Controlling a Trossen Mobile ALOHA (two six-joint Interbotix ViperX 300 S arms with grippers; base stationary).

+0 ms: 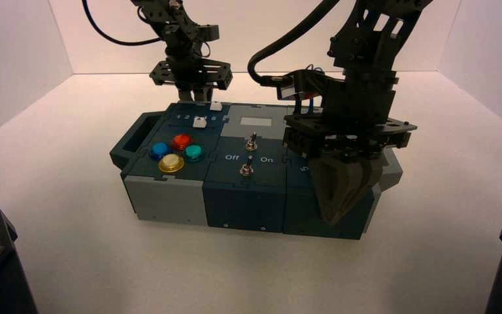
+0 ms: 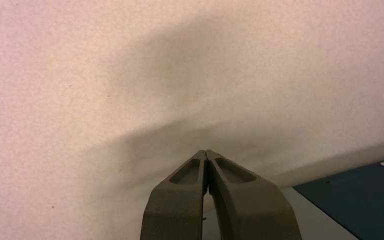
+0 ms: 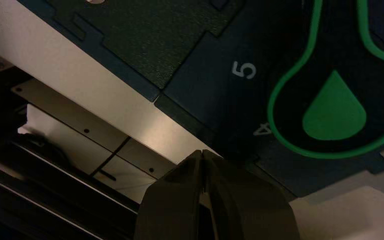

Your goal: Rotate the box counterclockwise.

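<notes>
High view shows the box (image 1: 248, 173), a dark teal and grey panel, sitting on a white surface (image 1: 72, 261) near the centre, its long side roughly facing the camera. From the middle of the box, red, blue, teal and yellow round buttons (image 1: 176, 152) cluster at about 9 o'clock, and two toggle switches (image 1: 248, 156) stand at the centre beside the lettering Off and On.

At 3 o'clock the right pincer (image 1: 340, 196) points down over the box's near right corner, fingers pressed together with nothing between them. Its wrist view shows the closed tips just beside the box's edge, close to the green dial (image 3: 334, 105) and the numerals 4 and 5.

At 11 o'clock the left pincer (image 1: 193, 91) hangs behind the far left edge, fingers also together and empty (its wrist view shows mostly bare surface and a sliver of the box).

The arms look set on opposite corners. To turn the box well, I judge they should push in opposite directions at once, low on the sides, clear of switches and dial.
</notes>
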